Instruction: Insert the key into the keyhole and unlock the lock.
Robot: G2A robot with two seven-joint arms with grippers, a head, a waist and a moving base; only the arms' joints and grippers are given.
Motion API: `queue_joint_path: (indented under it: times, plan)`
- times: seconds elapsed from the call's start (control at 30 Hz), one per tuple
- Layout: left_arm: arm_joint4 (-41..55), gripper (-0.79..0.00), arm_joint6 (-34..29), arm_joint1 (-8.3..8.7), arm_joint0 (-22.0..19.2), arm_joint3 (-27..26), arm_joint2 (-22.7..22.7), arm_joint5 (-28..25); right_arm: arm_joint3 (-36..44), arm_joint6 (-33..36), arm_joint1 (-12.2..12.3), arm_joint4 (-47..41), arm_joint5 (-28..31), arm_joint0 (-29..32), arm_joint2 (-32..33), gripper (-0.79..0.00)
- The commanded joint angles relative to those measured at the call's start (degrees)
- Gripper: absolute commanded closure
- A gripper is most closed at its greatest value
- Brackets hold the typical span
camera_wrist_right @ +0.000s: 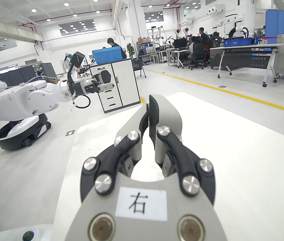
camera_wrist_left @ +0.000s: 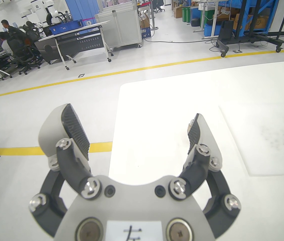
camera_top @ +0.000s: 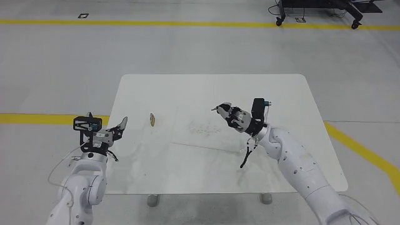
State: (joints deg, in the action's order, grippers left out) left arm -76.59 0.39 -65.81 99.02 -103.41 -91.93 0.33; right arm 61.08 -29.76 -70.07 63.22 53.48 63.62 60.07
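Overhead, a small brass object (camera_top: 152, 119) lies between wide left hand (camera_wrist_left: 131, 115) and closed right hand (camera_wrist_right: 149, 102).

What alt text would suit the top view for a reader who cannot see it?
A white table holds a small yellowish object near its left side. The right gripper is shut above the table's middle, and the left gripper is open at the table's left edge.

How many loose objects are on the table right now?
1: a small brass-coloured object on the table, nearer the left gripper. The shut right gripper could hide another.
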Motion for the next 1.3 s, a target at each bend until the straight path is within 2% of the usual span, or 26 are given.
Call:
queue_joint_path:
  times: [0.0,0.07,0.1,0.17,0.27,0.33,0.4,0.47,0.5,0.57,0.83,0.93,1.03,1.13,1.2,1.27]
  plan:
    - [-11.00,-0.785,4.30,0.33,0.26,-0.86,-0.70,2.33,0.00,-0.01,0.00,-0.01,0.07,0.00,0.00,0.000]
    - [-15.69,-0.785,8.17,0.30,1.08,-0.88,-0.37,4.98,0.00,-0.01,0.00,-0.01,0.07,0.00,0.00,0.000]
    - [-14.41,-0.785,9.09,0.17,1.11,-1.29,-0.05,4.92,0.00,-0.01,0.00,-0.01,0.07,0.00,0.00,0.000]
    - [-4.88,-0.785,8.27,-0.13,0.81,-2.30,0.35,0.15,0.00,-0.01,0.00,-0.01,0.07,0.00,0.00,0.000]
    - [23.32,-0.785,-2.07,-0.48,-1.14,-2.80,-1.18,-11.82,0.00,-0.01,0.00,-0.01,0.07,0.00,0.00,0.000]
    - [37.76,-0.785,-10.36,-0.33,-3.35,-1.50,-2.27,-18.05,0.00,-0.01,0.00,-0.01,0.07,0.00,0.00,0.000]
    - [51.74,-0.785,-18.75,-0.20,-6.09,0.41,-2.14,-22.20,0.00,-0.01,0.00,-0.01,0.07,0.00,0.00,0.000]
    - [63.01,-0.785,-26.74,-0.05,-8.96,2.53,-1.11,-24.12,0.00,-0.01,0.00,-0.01,0.07,0.00,0.00,0.000]
    - [68.32,-0.785,-30.80,0.02,-10.44,3.77,-0.41,-24.41,0.00,-0.01,0.00,-0.01,0.07,0.00,0.00,0.000]
    - [70.49,-0.785,-36.47,0.31,-13.44,5.49,0.27,-23.49,0.00,-0.01,0.00,-0.01,0.07,0.00,0.00,0.000]
    - [71.24,-0.785,-36.07,0.25,-13.37,5.50,0.37,-23.35,0.00,-0.01,0.00,-0.01,0.07,0.00,0.00,0.000]
    - [79.86,-0.785,-37.31,-0.10,-13.13,8.21,2.29,-20.56,0.00,-0.01,0.00,-0.01,0.07,0.00,0.00,0.000]
    - [98.44,-0.785,-45.22,-0.52,-15.88,13.72,4.22,-15.22,-0.14,1.47,-0.28,-2.36,0.76,0.62,-0.81,0.000]
    - [111.21,-0.785,-56.33,-0.87,-20.49,20.39,6.64,-11.89,-2.32,6.72,-1.25,-7.85,3.09,-0.74,-3.48,0.000]
    - [117.08,-0.785,-64.33,-1.17,-23.58,25.17,8.35,-12.77,-2.95,9.10,-2.03,-11.30,4.52,-1.65,-5.54,0.000]
    - [117.04,-0.785,-68.80,-1.34,-26.49,29.80,9.81,-15.67,-3.08,10.68,-2.65,-14.78,4.52,-2.29,-7.54,0.000]
